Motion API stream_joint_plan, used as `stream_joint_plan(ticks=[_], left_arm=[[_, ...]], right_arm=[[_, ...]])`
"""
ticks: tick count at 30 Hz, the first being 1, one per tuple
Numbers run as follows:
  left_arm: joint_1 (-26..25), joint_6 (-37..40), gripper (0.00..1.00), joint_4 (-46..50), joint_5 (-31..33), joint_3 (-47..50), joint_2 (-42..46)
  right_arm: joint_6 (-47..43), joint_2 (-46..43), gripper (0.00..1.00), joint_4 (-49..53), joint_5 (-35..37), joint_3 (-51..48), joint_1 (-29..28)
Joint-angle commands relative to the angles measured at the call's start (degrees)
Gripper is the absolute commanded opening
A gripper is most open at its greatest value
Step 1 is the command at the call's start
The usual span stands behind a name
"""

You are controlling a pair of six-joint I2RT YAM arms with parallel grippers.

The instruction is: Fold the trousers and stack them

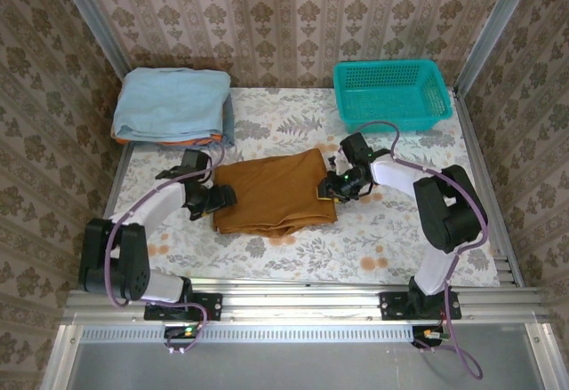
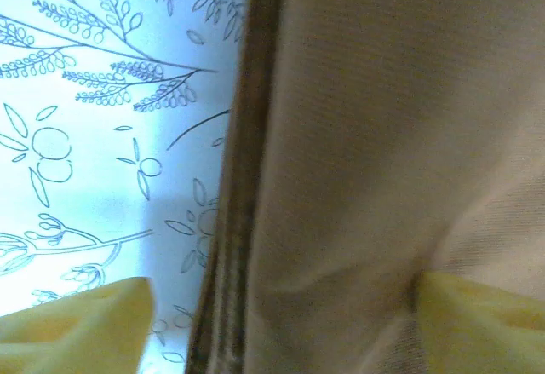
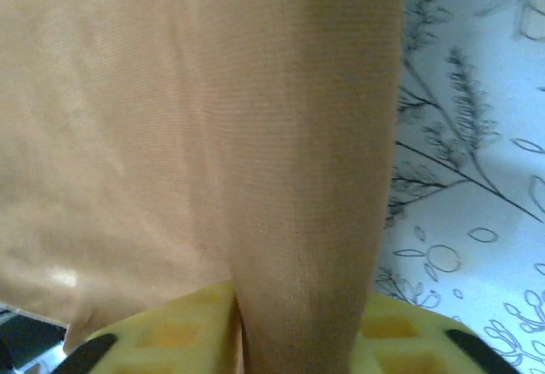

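We see the folded rust-brown trousers (image 1: 274,196) lying between our 2 grippers. The right gripper (image 1: 331,187) is clamped on a raised ridge of their cloth. The left gripper (image 1: 218,199) is spread apart, straddling the folded edge beneath it. We judge that the narrow pinch may slip, or lift just 1 layer, undoing the fold. No brand, label or writing is readable.
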State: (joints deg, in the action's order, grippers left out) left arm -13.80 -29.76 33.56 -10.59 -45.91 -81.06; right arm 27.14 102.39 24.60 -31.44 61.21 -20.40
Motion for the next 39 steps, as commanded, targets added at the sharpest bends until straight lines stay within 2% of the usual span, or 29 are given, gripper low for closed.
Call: stream_joint_plan(ticks=[1,4,9,11,16,17,20,23,28,32,35,39], left_arm=[[-0.2,0.7,0.9,2.0,4.7,-1.0,-0.1],[0.3,1.1,0.88,0.8,3.9,-0.9,-1.9],[0.3,0.0,0.66,-7.1,-3.8,3.2,-4.8],[0.5,-0.6,0.61,-10.2,-5.8,5.4,-5.4],[0.8,-2.1,0.58,-14.1,-8.1,9.3,-6.8],[0.8,-2.1,0.59,-13.8,-7.8,9.6,-6.7],[0.5,-2.0,0.8,-8.7,-3.7,8.7,-4.9],[-0.1,-1.5,0.91,-2.7,1.7,6.9,-0.2],[-0.1,-1.3,0.91,5.1,10.8,2.9,1.1],[-0.3,-1.8,0.88,1.5,7.9,3.9,-3.6],[-2.1,-3.2,0.87,0.7,8.6,3.8,-6.4],[-1.8,-5.3,0.81,-3.4,3.1,6.1,-7.0]], right_arm=[[-1.2,-1.9,0.41,1.3,2.1,0.0,0.3],[-2.4,-3.2,0.48,2.9,4.2,-0.3,0.4],[-3.8,-1.2,0.5,3.3,5.4,-1.9,0.3],[-3.4,-0.4,0.51,1.3,4.0,-3.3,0.1],[-0.1,2.5,0.52,-6.8,-3.2,-6.5,-1.1],[0.2,2.5,0.52,-7.6,-3.3,-6.9,-1.5],[1.2,2.1,0.51,-8.6,-3.2,-7.7,-2.9],[1.4,0.7,0.51,-8.4,-2.3,-8.1,-3.1],[0.2,-0.8,0.52,-6.0,-0.6,-7.3,-3.1],[0.1,-1.5,0.52,-5.0,0.3,-7.6,-3.1],[0.4,-1.8,0.52,-5.4,0.3,-8.3,-3.1],[1.3,-2.3,0.52,-6.3,-0.7,-8.7,-3.9]])
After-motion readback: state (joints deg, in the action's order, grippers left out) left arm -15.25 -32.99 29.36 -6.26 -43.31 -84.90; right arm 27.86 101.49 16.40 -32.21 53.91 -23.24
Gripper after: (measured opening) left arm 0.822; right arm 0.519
